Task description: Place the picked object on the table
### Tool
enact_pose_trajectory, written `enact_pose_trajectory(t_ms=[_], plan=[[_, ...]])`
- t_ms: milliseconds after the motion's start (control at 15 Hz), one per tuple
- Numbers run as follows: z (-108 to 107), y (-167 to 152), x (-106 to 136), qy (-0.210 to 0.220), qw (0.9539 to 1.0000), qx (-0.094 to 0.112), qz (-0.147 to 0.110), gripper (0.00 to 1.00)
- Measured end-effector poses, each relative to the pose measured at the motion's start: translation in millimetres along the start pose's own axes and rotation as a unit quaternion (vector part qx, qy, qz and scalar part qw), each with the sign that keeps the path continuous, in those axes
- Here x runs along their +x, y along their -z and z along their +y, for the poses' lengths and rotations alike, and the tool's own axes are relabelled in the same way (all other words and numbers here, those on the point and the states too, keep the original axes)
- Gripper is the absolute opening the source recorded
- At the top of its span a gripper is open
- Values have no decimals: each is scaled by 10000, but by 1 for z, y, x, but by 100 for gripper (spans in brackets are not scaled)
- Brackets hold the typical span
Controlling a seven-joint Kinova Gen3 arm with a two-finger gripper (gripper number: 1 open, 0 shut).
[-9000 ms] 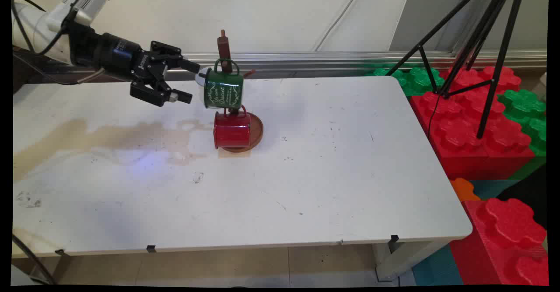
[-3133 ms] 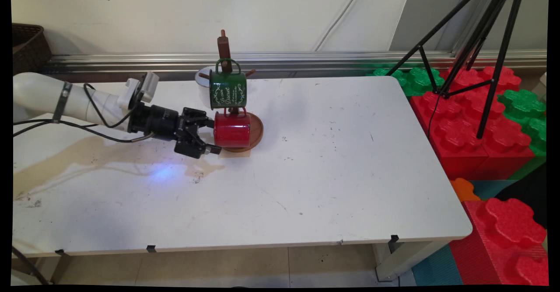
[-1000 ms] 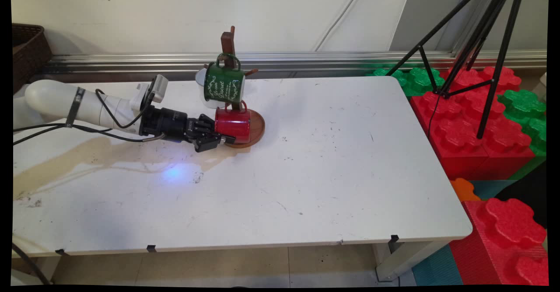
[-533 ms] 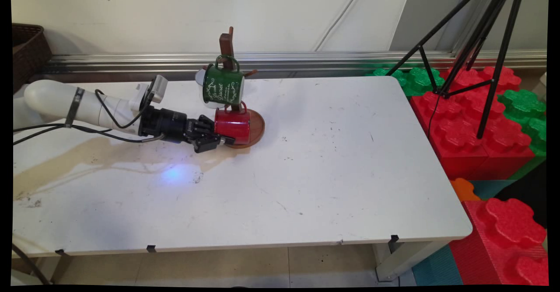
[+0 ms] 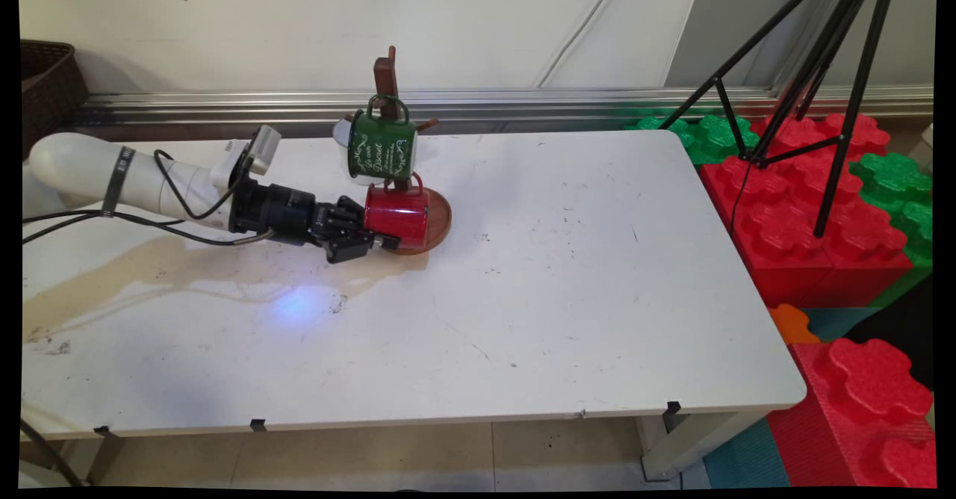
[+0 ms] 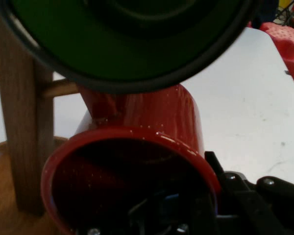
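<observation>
Down from beside the green mug (image 5: 382, 148), claw (image 5: 371, 231) now clamped on red mug's (image 5: 397, 217) rim; could topple the tilting mug tree (image 5: 387, 81) if dragged sideways.

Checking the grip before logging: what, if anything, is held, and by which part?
The gripper holds the red mug by its rim wall, one finger inside the mouth, one outside.
</observation>
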State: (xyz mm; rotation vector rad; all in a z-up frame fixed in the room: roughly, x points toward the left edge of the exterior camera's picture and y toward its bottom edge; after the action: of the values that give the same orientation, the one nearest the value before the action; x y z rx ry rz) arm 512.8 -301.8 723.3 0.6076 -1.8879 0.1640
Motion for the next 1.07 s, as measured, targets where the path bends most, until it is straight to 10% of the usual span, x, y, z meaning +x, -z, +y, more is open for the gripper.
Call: enact_pose_trajectory(t_ms=[1067], plan=[[41,38,5,-187,9987,-461,-93,0]])
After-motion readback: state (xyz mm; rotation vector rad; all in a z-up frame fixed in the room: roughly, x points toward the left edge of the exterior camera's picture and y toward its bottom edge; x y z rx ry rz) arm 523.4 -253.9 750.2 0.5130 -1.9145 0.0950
